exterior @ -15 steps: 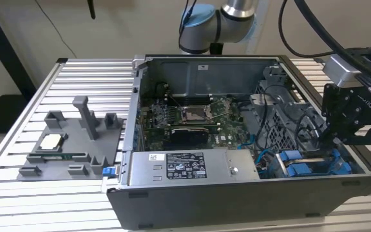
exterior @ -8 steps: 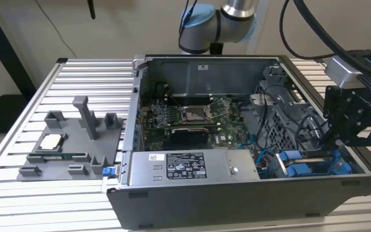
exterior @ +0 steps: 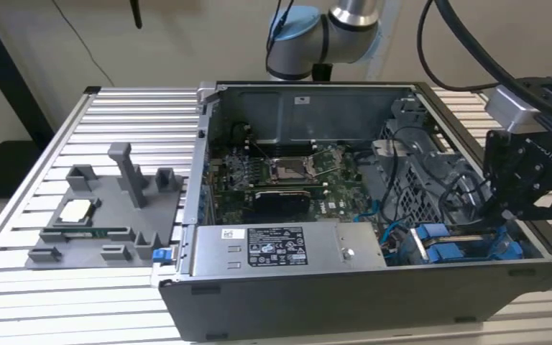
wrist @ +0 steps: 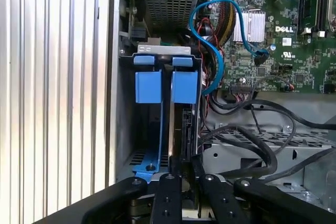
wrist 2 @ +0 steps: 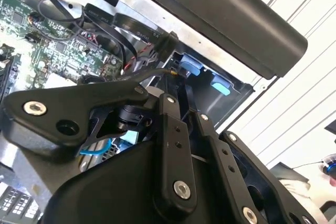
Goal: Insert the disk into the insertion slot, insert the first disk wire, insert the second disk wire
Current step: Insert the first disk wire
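In the exterior view, the gripper [exterior: 494,215] reaches down into the case [exterior: 353,302] at the slot [exterior: 506,241] on that view's right. In the second wrist view, the disk's [wrist 2: 192,68] blue tabs lie past the gripper [wrist 2: 173,85]. In the first wrist view, the gripper [wrist: 187,174] pinches the end of a black cable beside the disk [wrist: 188,129], which stands on edge inside the slot [wrist: 123,129].

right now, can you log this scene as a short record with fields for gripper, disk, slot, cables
gripper: gripper low in the case corner, right at the insertion slot
disk: disk in its blue carrier, standing edge-on inside the slot
neighbour: second blue carrier beside it
cables: blue cable loops from the motherboard; black cables lie beside the slot; whether any is plugged into the disk cannot be told
elsewhere: power supply at the case's near side in the exterior view
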You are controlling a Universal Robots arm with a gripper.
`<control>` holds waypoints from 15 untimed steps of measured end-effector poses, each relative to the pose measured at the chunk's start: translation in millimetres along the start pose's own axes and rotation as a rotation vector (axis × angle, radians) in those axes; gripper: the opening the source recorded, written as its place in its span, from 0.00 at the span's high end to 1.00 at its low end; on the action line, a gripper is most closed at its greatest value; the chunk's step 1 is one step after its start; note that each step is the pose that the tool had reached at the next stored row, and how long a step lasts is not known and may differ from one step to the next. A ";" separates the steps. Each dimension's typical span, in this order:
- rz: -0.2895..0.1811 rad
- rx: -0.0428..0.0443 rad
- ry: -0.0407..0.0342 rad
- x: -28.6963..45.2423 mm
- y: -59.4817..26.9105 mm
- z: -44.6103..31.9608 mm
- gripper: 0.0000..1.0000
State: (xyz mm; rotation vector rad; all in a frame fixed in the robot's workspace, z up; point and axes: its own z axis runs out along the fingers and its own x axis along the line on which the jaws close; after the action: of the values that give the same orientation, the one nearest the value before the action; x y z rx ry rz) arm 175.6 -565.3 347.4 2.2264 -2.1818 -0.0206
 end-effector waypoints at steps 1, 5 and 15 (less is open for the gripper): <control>0.000 0.0000 0.0021 0.0 -0.3 0.2 0.81; 0.000 -0.0002 0.0088 0.1 -1.8 1.2 0.81; 0.000 -0.0005 0.0119 0.8 -2.7 2.9 0.81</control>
State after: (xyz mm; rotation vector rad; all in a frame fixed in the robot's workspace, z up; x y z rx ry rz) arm 178.3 -566.0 344.5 2.2202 -2.1759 -0.0079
